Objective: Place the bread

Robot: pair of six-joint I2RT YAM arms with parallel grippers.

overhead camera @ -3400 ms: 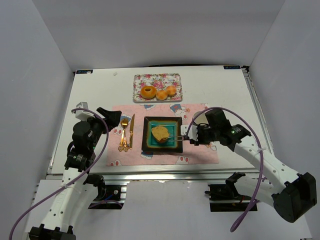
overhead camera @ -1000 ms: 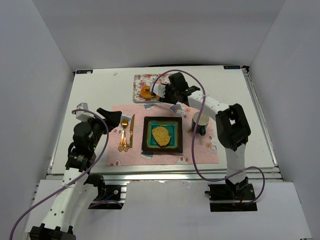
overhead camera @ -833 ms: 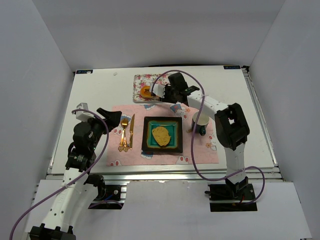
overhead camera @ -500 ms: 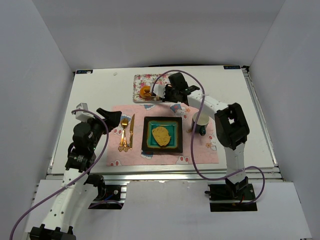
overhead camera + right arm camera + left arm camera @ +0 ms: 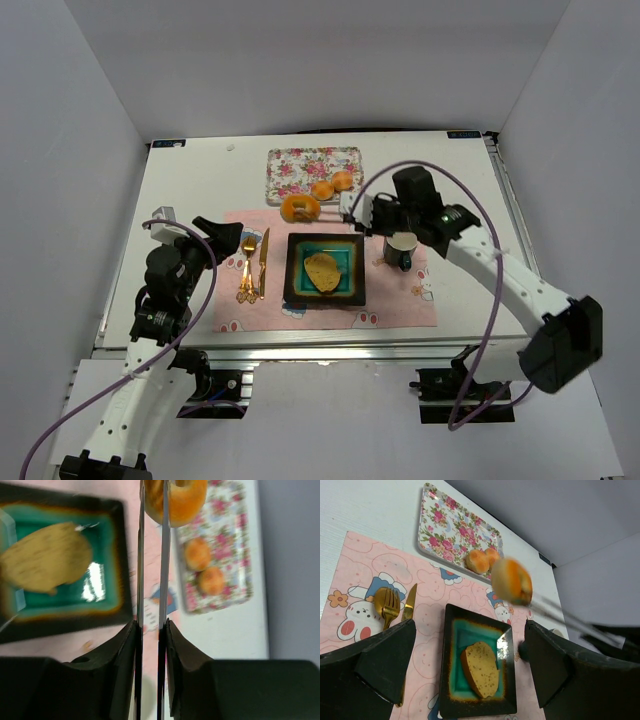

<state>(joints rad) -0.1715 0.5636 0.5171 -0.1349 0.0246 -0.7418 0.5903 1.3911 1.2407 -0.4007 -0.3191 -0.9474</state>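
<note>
- The right gripper (image 5: 310,208) reaches left from its arm, and its two long thin fingers (image 5: 163,555) are clamped on the doughnut (image 5: 297,208), pinching one side of the ring.
- The doughnut is over the far edge of the mat (image 5: 400,300), just near of the tray (image 5: 300,160) and to the far left of the plate (image 5: 296,270). In the left wrist view it looks lifted clear of the mat, and it is blurred there.
- The flat bread (image 5: 322,270) lies in the teal middle of the plate, inside the dark rim. Nothing touches it.
- The left gripper (image 5: 469,625) sits at the left edge of the mat with its black fingers (image 5: 385,660) spread wide apart, holding nothing.
- Two small buns (image 5: 322,190) lie side by side on the near right part of the flowered tray, which stands on the white table (image 5: 200,180) on the far side of the mat.
- A gold fork (image 5: 247,270) and knife (image 5: 263,262) lie side by side on the mat, left of the plate, the fork further left.
- A mug (image 5: 402,246) stands upright on the mat just right of the plate, partly under the right arm.
</note>
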